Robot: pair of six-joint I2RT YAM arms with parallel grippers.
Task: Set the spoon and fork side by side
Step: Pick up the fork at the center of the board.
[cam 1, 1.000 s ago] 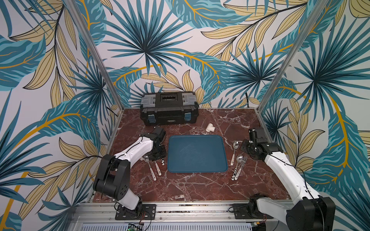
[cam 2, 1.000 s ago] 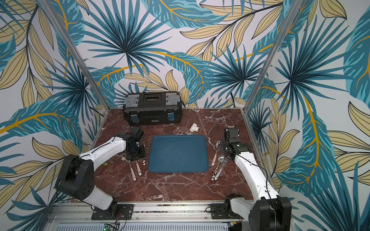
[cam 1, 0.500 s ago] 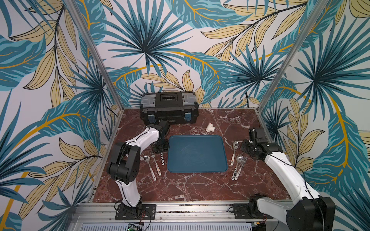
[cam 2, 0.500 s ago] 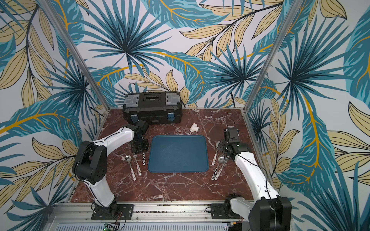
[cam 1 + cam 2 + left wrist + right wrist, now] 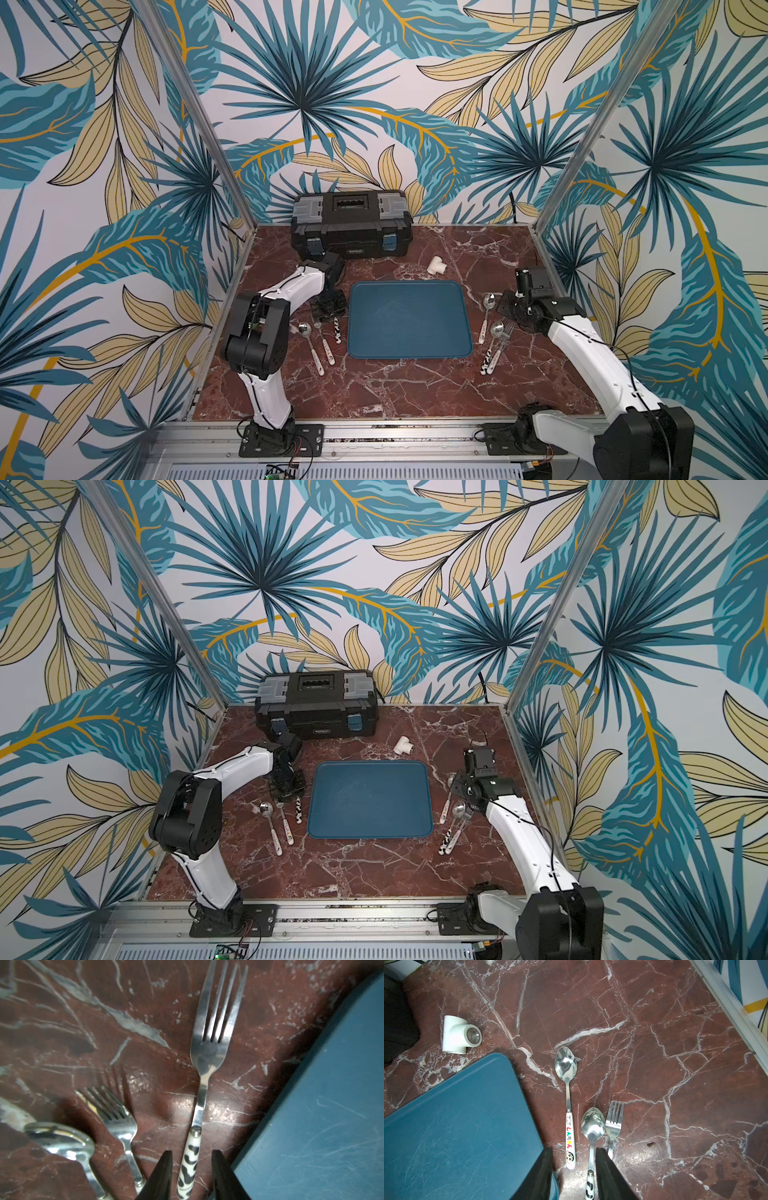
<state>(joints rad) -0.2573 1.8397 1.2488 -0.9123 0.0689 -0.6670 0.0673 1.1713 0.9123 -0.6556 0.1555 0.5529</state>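
Now left claw (image 5: 192, 1152) apart astride cow-print fork (image 5: 212, 1051); right claw (image 5: 574, 1148) likewise apart.

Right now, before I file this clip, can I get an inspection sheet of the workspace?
Surface: red marble table; empty blue tray at its middle.
Job's things: on the left arm's side, left spoon, left fork and cow-handled fork; on the right arm's side, cartoon-handled spoon, cow-handled spoon and right fork. All lie flat on the marble.
Clutter: black toolbox at the back; white pipe tee behind the tray.
Grippers: left end effector open, straddling the cow-handled fork's handle with gaps on both sides; right end effector open, holding nothing.
Cables: black cable along the right arm; wires at the bases.
Surroundings: leaf-print walls; metal frame posts.
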